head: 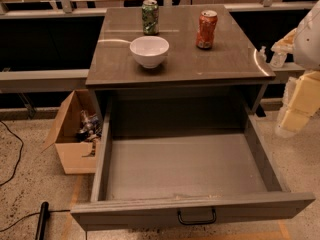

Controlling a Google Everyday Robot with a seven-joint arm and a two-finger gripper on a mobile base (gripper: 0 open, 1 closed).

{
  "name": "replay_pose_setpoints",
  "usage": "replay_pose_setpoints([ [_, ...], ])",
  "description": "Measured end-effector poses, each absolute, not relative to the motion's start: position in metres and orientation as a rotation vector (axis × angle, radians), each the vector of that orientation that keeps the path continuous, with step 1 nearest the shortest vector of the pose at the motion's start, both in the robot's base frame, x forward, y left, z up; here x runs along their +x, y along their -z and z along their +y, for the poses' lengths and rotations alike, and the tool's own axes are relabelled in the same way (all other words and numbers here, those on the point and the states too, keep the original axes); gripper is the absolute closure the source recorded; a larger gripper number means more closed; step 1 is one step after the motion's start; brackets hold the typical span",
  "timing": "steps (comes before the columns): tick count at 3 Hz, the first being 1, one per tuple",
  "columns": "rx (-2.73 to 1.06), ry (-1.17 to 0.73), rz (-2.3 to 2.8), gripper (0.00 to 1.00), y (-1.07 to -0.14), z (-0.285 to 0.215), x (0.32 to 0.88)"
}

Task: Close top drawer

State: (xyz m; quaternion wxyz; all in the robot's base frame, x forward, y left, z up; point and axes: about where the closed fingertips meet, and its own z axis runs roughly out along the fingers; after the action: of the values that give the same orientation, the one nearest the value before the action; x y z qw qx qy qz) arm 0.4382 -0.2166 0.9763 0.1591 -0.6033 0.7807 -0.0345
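Observation:
The top drawer (186, 168) is a wide grey tray pulled far out of the grey cabinet toward me, and it is empty inside. Its flat front panel (150, 210) is at the bottom of the view, with a small black bail handle (196, 217) at its middle. My gripper (276, 58) is at the right edge of the view, beside the cabinet top's right front corner, well above and behind the drawer front. It holds nothing that I can see. The cream arm segments (300, 101) hang to the right of the drawer's right wall.
On the cabinet top (225, 64) stand a green can (150, 17), an orange can (206, 29) and a white bowl (149, 51). An open cardboard box (70, 151) of clutter sits on the floor at the left. Black cables (15, 154) lie on the floor further left.

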Motion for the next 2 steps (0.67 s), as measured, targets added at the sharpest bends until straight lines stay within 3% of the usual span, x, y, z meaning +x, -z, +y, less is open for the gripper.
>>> replay_pose_setpoints([
  [1,-1.724,0.099,2.232,0.0,-0.9763,-0.2166,0.4382],
  [2,-1.72,0.106,2.225,0.14,-0.9785,-0.216,0.4383],
])
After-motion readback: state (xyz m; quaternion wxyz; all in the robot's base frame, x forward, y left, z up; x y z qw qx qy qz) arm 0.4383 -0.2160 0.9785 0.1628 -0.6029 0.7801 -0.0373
